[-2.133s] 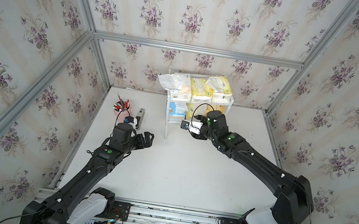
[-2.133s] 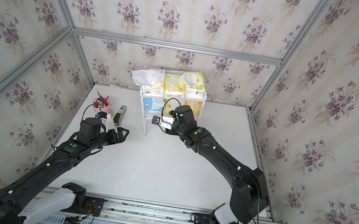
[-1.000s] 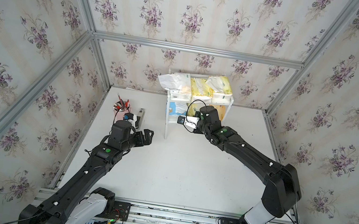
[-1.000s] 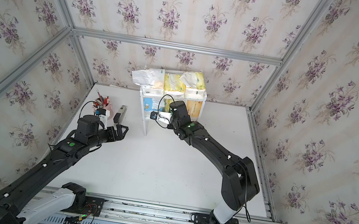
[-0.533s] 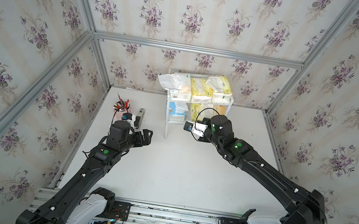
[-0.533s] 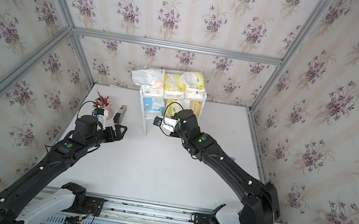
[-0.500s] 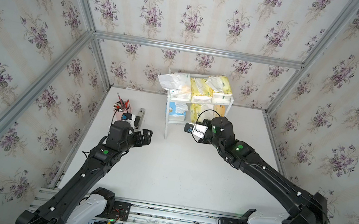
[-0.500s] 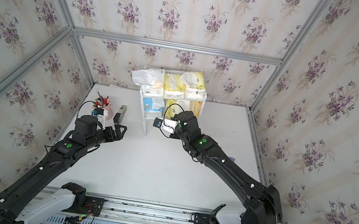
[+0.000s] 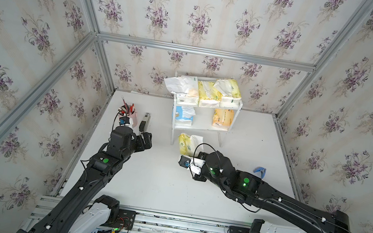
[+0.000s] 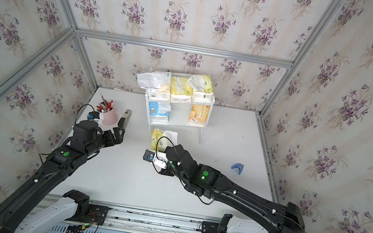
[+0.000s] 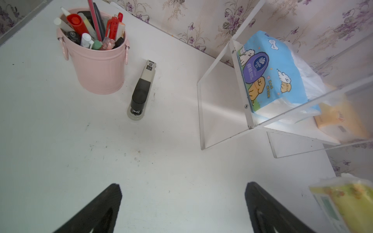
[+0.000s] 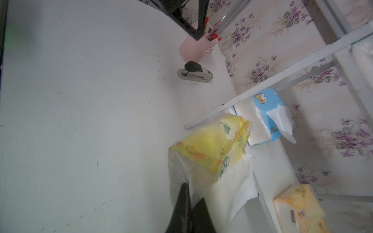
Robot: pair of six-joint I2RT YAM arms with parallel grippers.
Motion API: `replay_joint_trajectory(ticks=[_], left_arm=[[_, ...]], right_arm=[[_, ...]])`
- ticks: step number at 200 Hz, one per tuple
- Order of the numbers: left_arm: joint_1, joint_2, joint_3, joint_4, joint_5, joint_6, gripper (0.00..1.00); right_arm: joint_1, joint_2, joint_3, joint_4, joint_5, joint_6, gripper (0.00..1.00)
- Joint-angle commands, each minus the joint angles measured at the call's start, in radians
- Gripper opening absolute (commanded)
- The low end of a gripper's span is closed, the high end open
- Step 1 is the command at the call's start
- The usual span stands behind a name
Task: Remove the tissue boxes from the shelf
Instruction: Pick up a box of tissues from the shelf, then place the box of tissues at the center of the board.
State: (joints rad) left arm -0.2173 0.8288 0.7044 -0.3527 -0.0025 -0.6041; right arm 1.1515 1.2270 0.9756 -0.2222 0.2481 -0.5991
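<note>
- Currently the right gripper (image 12: 185,193) is clamped shut on the loose wrapper of a yellow tissue pack (image 12: 212,145).
- That pack (image 9: 187,144) (image 10: 161,139) shows mid-frame in both top views, just below the shelf (image 9: 204,128) and clear of it. Contact with the table (image 9: 156,181) cannot be confirmed.
- Left gripper (image 11: 183,187) stands wide open, empty.
- Judged: one removal in hand. Next, lower it, release, then address the remaining packs (image 9: 209,95).

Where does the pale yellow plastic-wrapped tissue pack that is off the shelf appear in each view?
Both top views: pale yellow tissue pack, just before the white shelf.
Left wrist: pack, cut off at the frame edge.
Right wrist: pack mid-picture, in shut right claw.
Shared landmark: blue-and-white tissue pack.
</note>
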Motion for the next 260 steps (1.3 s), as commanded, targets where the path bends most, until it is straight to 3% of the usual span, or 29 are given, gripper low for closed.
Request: replay_joint_trajectory(ticks=[1,42,78,180,224,260], left_arm=[[0.0,-0.011,0.015,-0.044,-0.078,-0.013,0.99],[0.0,-0.033,0.023,-0.101,-0.149,-0.02,0.99],[0.001,-0.049,0.015,-0.133,-0.218,-0.032,0.99],[0.01,-0.037,0.0,-0.134,-0.268,-0.048,0.99],[0.01,-0.046,0.001,-0.152,-0.275,-0.037,0.99],[0.01,-0.048,0.005,-0.144,-0.267,-0.03,0.99]], right_arm=[[0.048,0.094,0.04,-0.018,0.061,0.138,0.0],[0.11,0.375,0.229,-0.11,0.155,0.159,0.0],[0.124,0.553,0.343,-0.106,0.126,0.142,0.0],[0.128,0.778,0.418,-0.027,0.105,0.091,0.05],[0.127,0.795,0.414,-0.005,0.079,0.113,0.24],[0.124,0.722,0.371,0.02,0.033,0.135,0.42]])
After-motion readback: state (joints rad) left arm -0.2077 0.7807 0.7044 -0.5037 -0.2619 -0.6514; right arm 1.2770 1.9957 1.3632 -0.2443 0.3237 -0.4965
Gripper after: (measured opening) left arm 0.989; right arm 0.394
